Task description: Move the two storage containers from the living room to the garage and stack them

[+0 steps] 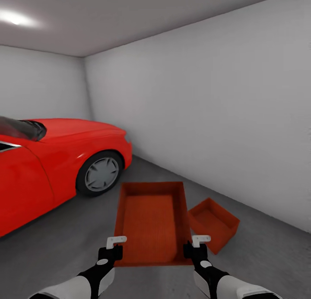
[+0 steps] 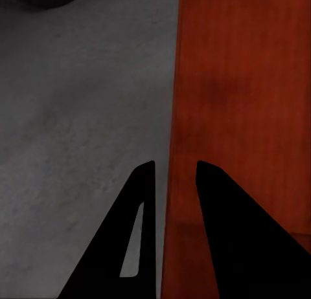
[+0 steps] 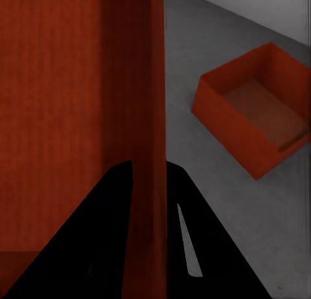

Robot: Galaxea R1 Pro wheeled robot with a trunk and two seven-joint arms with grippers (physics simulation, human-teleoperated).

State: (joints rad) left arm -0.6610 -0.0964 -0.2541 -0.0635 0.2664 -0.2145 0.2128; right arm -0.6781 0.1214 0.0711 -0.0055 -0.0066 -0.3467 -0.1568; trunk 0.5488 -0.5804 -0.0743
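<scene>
I had the carried container (image 1: 152,223) by its two long walls near the corners closest to me — my left gripper (image 1: 115,246) clamped across the left wall, one finger inside and one outside, and my right gripper (image 1: 193,246) clamped the same way across the right wall. In the left wrist view the left fingers (image 2: 133,247) straddled the thin orange edge with the concrete just beside it; in the right wrist view the right fingers (image 3: 194,247) pinched the wall likewise. The bin's long axis ran straight away from me, open side up, held above the garage floor (image 1: 259,251).

Beyond my right hand, ahead and to the right, the second container (image 1: 214,223) sat on the concrete, turned at an angle to the one I held, near the grey wall (image 1: 224,118). That offset was what mattered, I judged — the load had to go forward, rightward and rotate to line up over it, with my right arm the nearer. Farther off, left, stood the red car (image 1: 56,161).
</scene>
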